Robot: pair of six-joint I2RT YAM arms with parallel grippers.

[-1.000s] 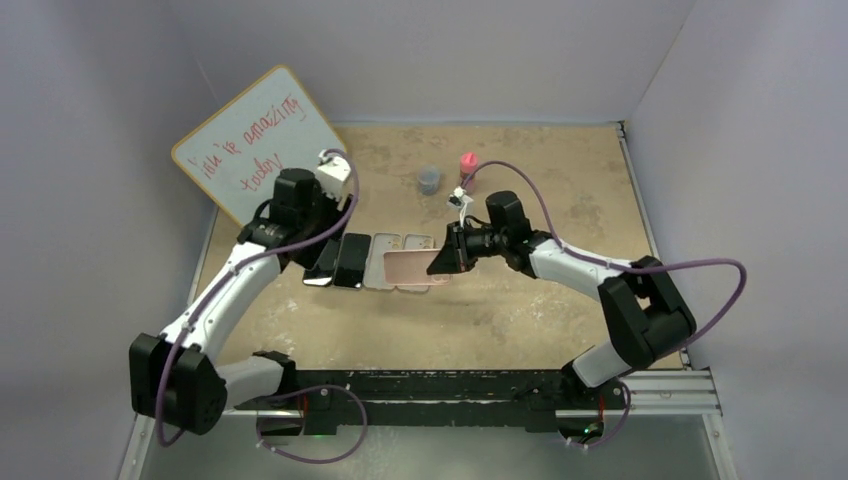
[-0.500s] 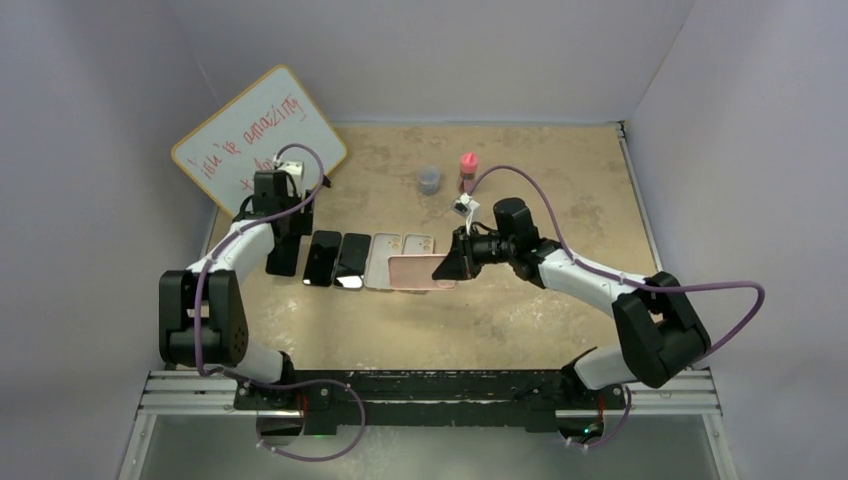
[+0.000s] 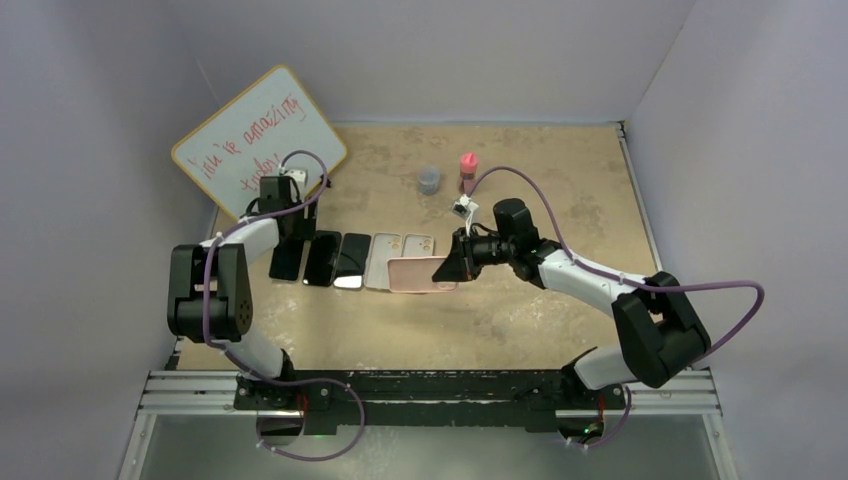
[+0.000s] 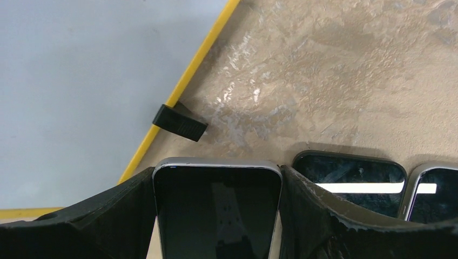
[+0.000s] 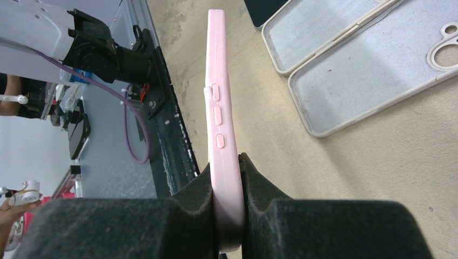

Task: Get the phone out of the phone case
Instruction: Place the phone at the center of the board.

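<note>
My right pincer (image 5: 227, 167) is clenched across the thickness of the pink case (image 5: 219, 97). The dark foam pads (image 5: 162, 226) pinch its flat faces near one short end. The case is smooth, matte and round-edged, with three moulded buttons in a line along the side that faces my wrist camera. I hold it off the mottled tan table (image 3: 520, 330), just beside two empty cases (image 5: 372, 70) that lie open side up. These have cream rims and a grey felt-like lining, and one has a round camera cut-out. From this edge-on view I cannot tell whether a phone sits inside the pink case.

My left pincer (image 4: 217, 181) is spread wide and grips the silver-rimmed phone (image 4: 216, 216) by its long edges. Its rough black fingers (image 4: 113, 216) sit flush against both sides. The glass is dark and glossy, and the corners are rounded. It is at the left end of the row, beside a black-rimmed phone (image 4: 351, 172). Behind it leans the whiteboard (image 4: 81, 70), pale with a yellow edge and a ribbed black clip (image 4: 180, 123) at its foot.
</note>
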